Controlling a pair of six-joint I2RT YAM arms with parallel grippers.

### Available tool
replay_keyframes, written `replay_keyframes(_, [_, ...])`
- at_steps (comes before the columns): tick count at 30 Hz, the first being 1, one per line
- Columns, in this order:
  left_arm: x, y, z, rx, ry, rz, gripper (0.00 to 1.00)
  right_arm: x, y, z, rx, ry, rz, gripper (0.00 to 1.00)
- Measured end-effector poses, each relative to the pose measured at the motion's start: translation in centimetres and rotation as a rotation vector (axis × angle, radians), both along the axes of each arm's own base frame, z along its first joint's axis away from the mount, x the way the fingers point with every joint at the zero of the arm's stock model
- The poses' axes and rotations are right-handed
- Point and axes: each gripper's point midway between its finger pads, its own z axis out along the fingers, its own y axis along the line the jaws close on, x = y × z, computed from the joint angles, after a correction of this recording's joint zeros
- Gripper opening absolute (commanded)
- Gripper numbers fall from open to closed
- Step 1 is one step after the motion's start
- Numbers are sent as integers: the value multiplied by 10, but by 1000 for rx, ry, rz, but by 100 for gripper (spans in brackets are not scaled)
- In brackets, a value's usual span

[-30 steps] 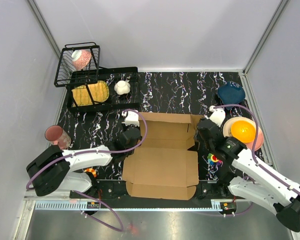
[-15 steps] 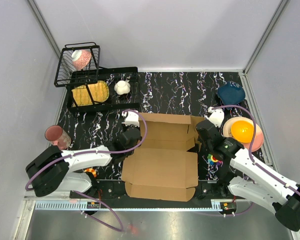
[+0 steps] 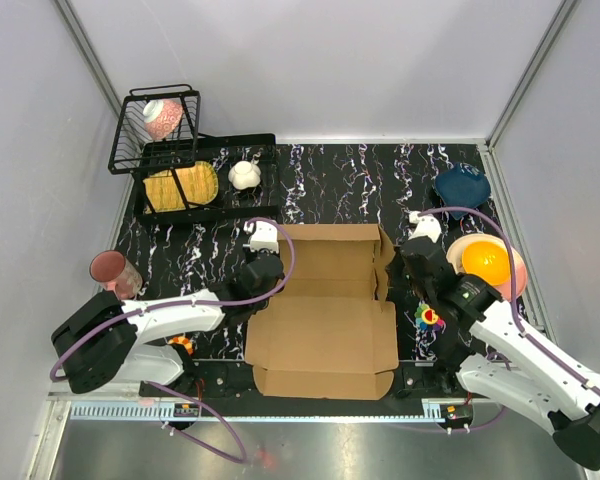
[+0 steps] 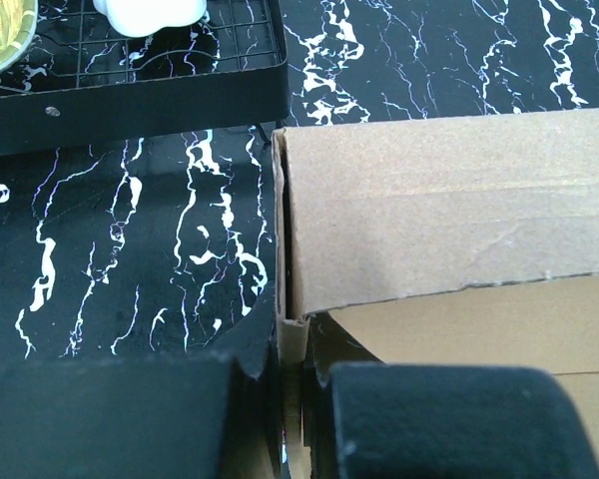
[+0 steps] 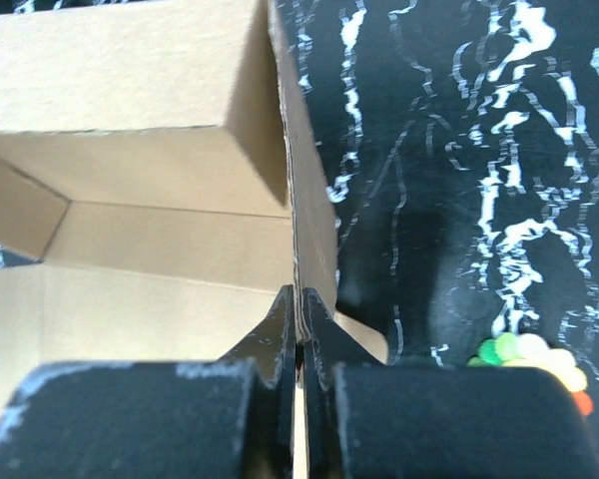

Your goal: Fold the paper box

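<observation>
The paper box [image 3: 325, 330] is a brown cardboard sheet lying mid-table, its far part raised into a wall with side flaps standing. My left gripper [image 3: 263, 270] is shut on the box's upright left side flap [image 4: 292, 339], near the far-left corner. My right gripper [image 3: 405, 265] is shut on the upright right side flap [image 5: 304, 249], which stands edge-on between the fingers. The far wall shows in the left wrist view [image 4: 449, 210] and the right wrist view [image 5: 130, 70]. The near panel with its small flaps lies flat.
A black wire rack [image 3: 205, 180] with a yellow plate and a white cup stands at the far left, close beyond the box [image 4: 130, 90]. A pink cup [image 3: 112, 268] is left. A colourful toy [image 3: 427, 318], orange bowl [image 3: 486, 260] and blue dish [image 3: 462, 185] are right.
My right gripper has moved a little inward and closed on the right side flap. The left gripper kept its place.
</observation>
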Motion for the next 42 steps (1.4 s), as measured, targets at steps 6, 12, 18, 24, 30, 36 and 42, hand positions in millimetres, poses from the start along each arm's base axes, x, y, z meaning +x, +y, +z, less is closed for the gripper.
replay_keyframes(6, [-1,0,0,10,2,3,0,-4,19,3,72,22,68,0])
replay_keyframes(12, [0,3,0,29,-3,9,0,2,32,-2,119,20,97,8])
replay_keyframes(18, [1,5,0,35,-9,26,0,2,45,-2,163,27,139,42])
replay_keyframes(24, [1,1,0,26,-11,15,0,-7,50,8,209,18,177,61])
replay_keyframes(30, [0,0,0,24,-11,11,0,-16,42,26,227,-16,180,70])
replay_keyframes(36, [0,0,0,24,-11,11,0,-20,21,97,283,-191,137,66])
replay_keyframes(42, [0,0,0,24,-11,10,0,-15,-38,130,248,-304,-141,37])
